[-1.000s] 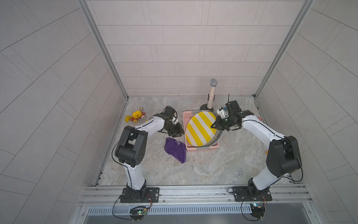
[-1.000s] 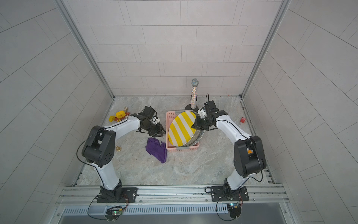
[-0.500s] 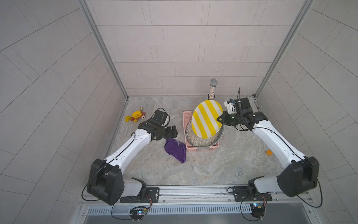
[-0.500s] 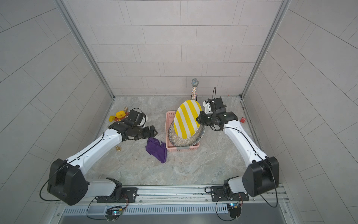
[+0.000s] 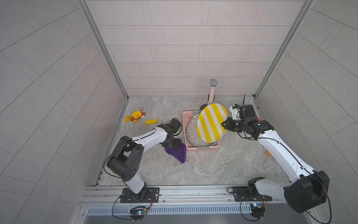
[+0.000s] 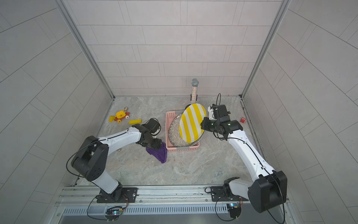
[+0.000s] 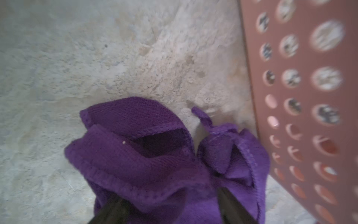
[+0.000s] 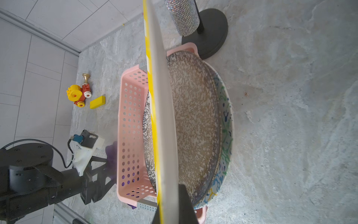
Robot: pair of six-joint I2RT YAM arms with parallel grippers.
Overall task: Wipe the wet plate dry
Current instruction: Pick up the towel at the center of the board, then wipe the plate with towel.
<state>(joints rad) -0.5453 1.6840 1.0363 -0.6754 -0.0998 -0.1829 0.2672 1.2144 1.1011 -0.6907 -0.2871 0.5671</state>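
A yellow-and-white striped plate (image 5: 212,123) (image 6: 192,122) hangs on edge above the pink basket (image 5: 202,149). My right gripper (image 5: 223,124) (image 8: 172,209) is shut on its right rim; in the right wrist view the plate (image 8: 164,116) shows edge-on between the jaws. A crumpled purple cloth (image 5: 177,154) (image 6: 158,154) lies on the floor against the basket's left wall. My left gripper (image 5: 175,145) (image 7: 170,195) is down on the cloth (image 7: 135,164), jaws apart, with a raised fold bunched between the two fingers.
The basket (image 8: 131,108) also holds a speckled plate (image 8: 193,116) and a patterned dish (image 8: 225,135) leaning behind it. A glittery microphone on a black stand (image 5: 212,91) rises behind the basket. A toy car (image 5: 137,116) and yellow block (image 5: 151,121) lie far left.
The right arm raised the striped plate out of the basket. The left arm left the basket's side and came down onto the purple cloth, its jaws opening wide, then narrowing.
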